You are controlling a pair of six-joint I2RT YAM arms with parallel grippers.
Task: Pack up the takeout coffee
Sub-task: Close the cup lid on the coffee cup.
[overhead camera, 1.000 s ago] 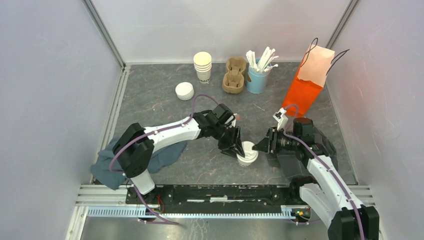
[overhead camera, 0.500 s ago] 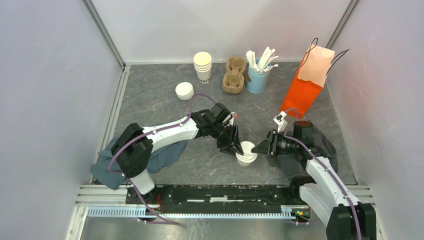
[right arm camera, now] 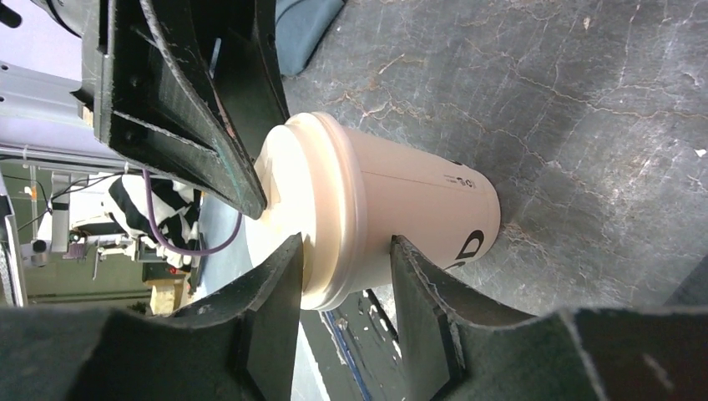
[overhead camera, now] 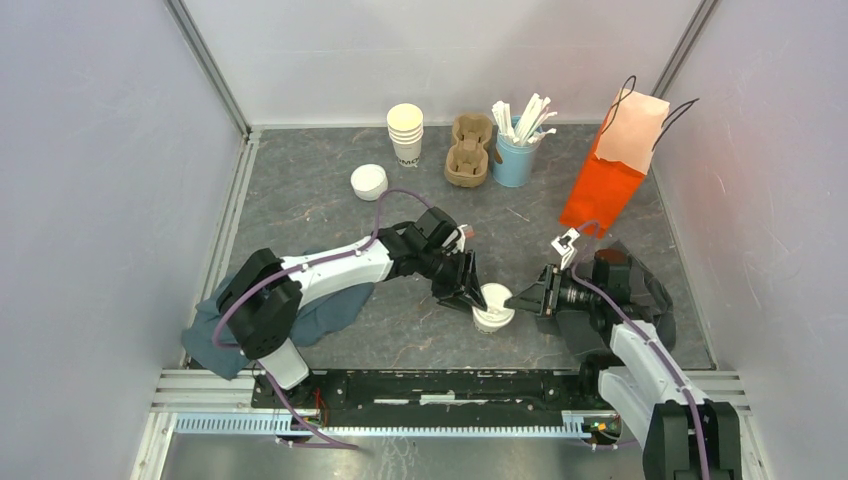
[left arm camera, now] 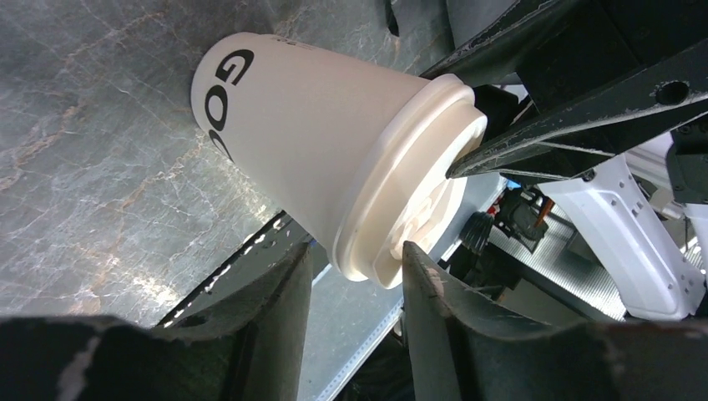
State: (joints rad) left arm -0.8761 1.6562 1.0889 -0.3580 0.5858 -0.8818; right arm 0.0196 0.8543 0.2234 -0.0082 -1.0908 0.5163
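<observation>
One lidded cup stands upright on the tabletop, its long axis vertical, midway between the two arms at the near middle. The left pincer meets it from its left and the right pincer from its right, so neither arm is nearer. Each pincer is narrow, with its jaws astride the lid rim. The right one appears to be pinching the rim. Whether the left one presses we cannot tell, since a sliver of gap shows on one side.

We count one capped cup in view and no second. There is also one stack of lidless cups, one stack of lids, one cardboard carrier and one orange bag. The bag lies towards the right arm's side.
</observation>
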